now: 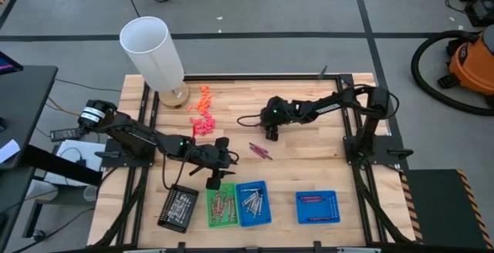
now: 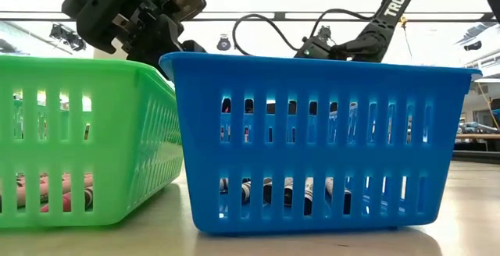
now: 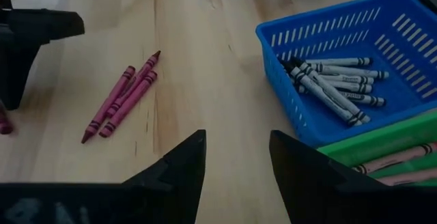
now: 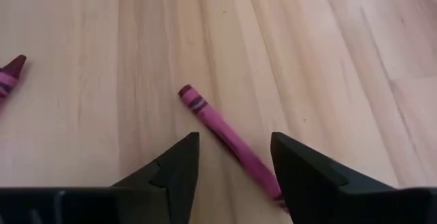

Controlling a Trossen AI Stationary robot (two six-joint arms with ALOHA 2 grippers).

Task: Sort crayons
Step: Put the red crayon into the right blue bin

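Note:
Three magenta crayons (image 3: 123, 94) lie together on the bare wood (image 1: 260, 151) between the two arms. One more magenta crayon (image 4: 225, 135) lies alone on the table; my right gripper (image 4: 232, 162) stands open just above it, a finger on either side of its near end. My left gripper (image 3: 235, 162) is open and holds nothing, hovering near the green tray (image 1: 221, 207), which holds pink crayons (image 3: 403, 169). Next to it, the blue tray (image 3: 355, 53) holds grey crayons (image 3: 334, 80). In the high view my right gripper (image 1: 272, 135) is just beyond the crayon group.
A black tray (image 1: 177, 207) and a second blue tray (image 1: 318, 207) stand along the near edge. A tall white cylinder (image 1: 154, 52) and chunky orange and pink bits (image 1: 202, 110) are at the far left. Bare wood lies between the crayons and the trays.

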